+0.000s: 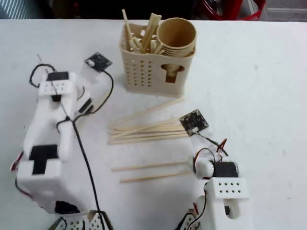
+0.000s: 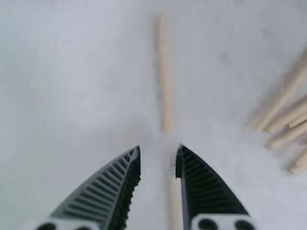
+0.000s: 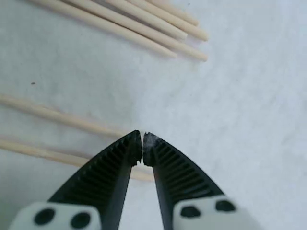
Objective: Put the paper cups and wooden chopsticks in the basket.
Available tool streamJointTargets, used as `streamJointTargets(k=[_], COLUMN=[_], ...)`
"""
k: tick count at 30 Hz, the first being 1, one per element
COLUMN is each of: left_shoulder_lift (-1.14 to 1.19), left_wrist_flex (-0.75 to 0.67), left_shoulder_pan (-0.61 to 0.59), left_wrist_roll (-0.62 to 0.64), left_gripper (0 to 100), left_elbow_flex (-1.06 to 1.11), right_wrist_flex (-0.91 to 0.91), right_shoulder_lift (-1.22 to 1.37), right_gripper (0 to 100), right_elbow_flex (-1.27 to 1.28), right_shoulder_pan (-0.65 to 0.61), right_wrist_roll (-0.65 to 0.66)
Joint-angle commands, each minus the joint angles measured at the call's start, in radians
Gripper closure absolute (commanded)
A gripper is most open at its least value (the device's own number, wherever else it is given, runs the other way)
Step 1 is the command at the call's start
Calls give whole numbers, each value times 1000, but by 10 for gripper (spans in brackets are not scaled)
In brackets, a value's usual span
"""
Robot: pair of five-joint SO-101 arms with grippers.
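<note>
Left gripper (image 2: 157,154) narrowly parted astride a chopstick (image 2: 164,72), perhaps touching; right gripper (image 3: 142,143) pinched together (empty).

Cups (image 1: 176,34), chopsticks (image 1: 143,34) in basket (image 1: 144,74) — loose chopsticks (image 1: 144,132) before it

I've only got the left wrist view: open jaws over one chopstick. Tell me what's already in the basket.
Observer: Stacked paper cups and several chopsticks stand in the basket.
Operator: Report the other arm.
Observer: The right arm has its jaws shut, over the ends of two separate chopsticks.
Operator: Give me what's left loose.
Observer: Those two, plus a cluster of chopsticks between the basket and the arms; no cups lie loose.
</note>
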Motion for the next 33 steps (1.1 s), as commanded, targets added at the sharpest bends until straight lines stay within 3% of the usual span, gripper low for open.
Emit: streamJointTargets(k=[1,9,12,17,24,33], left_shoulder_lift=[134,387,452,503,343,-87], left_wrist_flex=[40,212,272,410,552,634], left_shoulder_pan=[13,8,8,7,-59,-110], left_wrist_roll=[12,11,12,12,17,41], left_gripper=[865,871,977,977,978,978], left_elbow_flex=[-155,-394,-473,-586,-706,-720], right_wrist_flex=[-16,-16,-16,-18,-18,-18], right_shoulder_lift=[-16,-16,-16,-16,-16,-16], right_gripper=[978,978,978,978,978,978], right_elbow_flex=[-5,-5,-5,-5,-5,-5], right_shoulder_pan=[8,8,8,8,8,8], right_wrist_roll=[8,8,8,8,8,8])
